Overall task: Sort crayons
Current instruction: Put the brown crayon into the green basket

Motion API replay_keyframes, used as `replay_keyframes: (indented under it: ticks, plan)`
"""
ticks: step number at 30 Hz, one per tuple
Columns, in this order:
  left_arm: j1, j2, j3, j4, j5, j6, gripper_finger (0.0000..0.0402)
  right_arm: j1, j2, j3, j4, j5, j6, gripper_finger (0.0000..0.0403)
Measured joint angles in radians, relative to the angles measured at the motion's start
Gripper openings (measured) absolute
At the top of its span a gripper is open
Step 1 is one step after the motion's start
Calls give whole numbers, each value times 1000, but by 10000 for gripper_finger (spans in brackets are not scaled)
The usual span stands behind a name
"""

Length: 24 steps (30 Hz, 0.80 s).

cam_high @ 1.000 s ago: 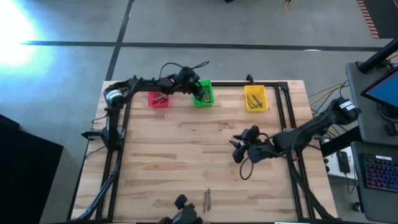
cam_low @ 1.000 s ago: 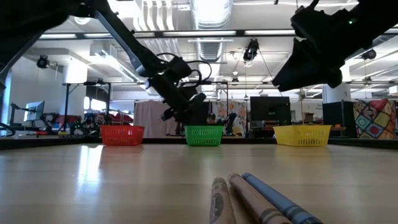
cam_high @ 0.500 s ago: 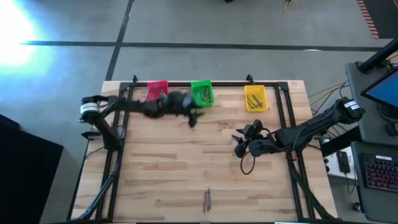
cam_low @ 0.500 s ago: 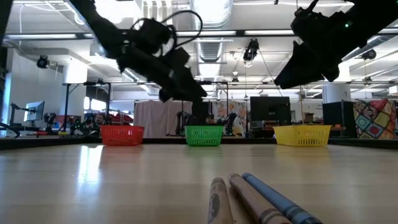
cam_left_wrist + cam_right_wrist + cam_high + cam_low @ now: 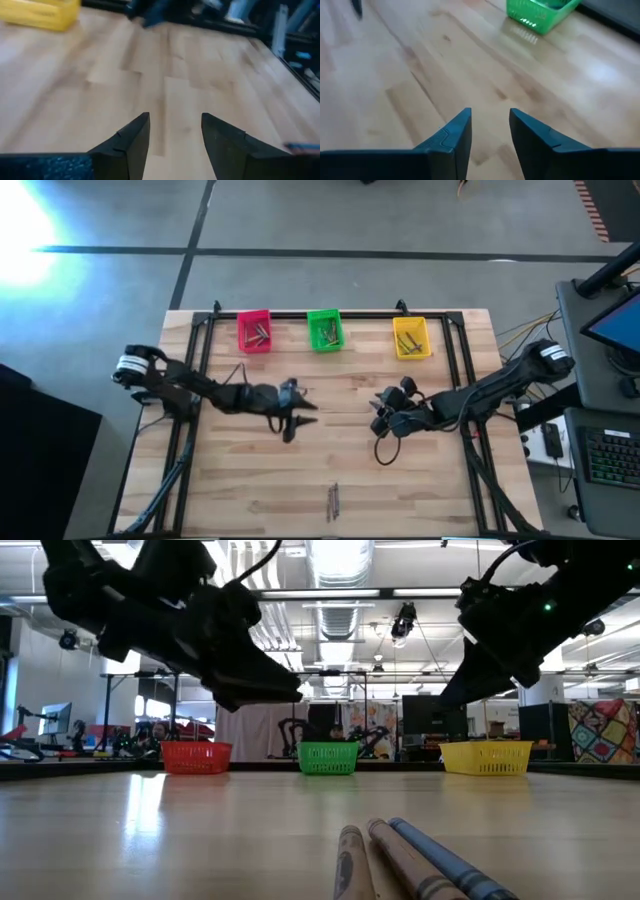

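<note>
crayons (image 5: 333,500): three left, side by side, near table edge, centre
handling: light, stiff, round, likely to roll; snap if squeezed; pinch one mid-shaft, across
left gripper (image 5: 291,425): spread, empty, mid-table
right gripper (image 5: 378,420): spread, empty, hovering right of centre
bins: pink bin (image 5: 254,332), green bin (image 5: 325,331), yellow bin (image 5: 410,338), far edge

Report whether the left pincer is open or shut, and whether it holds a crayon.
Open and empty: the left pincer shows bare table between its parted fingers.

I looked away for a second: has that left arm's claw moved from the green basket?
Yes. The left gripper has left the green basket and swung toward the table's middle, nearer the loose crayons. Its jaws are open and hold nothing.
</note>
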State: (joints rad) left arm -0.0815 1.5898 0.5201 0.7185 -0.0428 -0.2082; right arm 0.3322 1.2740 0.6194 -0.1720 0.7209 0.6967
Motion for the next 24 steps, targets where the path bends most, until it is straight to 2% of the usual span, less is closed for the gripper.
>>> replay_keyframes:
  ticks: [5,11,13,17,24]
  plan:
    - [-96,61,45,4,-52,-11,150,40,31,3,51,-22,68,111]
    - [-130,159,136,-12,-76,-11,146,140,50,4,97,-42,104,107]
    - [-133,193,181,-22,-49,-33,146,178,56,4,106,-41,130,108]
    - [-154,249,267,-47,75,-62,145,258,70,4,108,-39,215,109]
    - [-220,302,368,-45,81,-59,131,356,145,29,103,8,289,109]
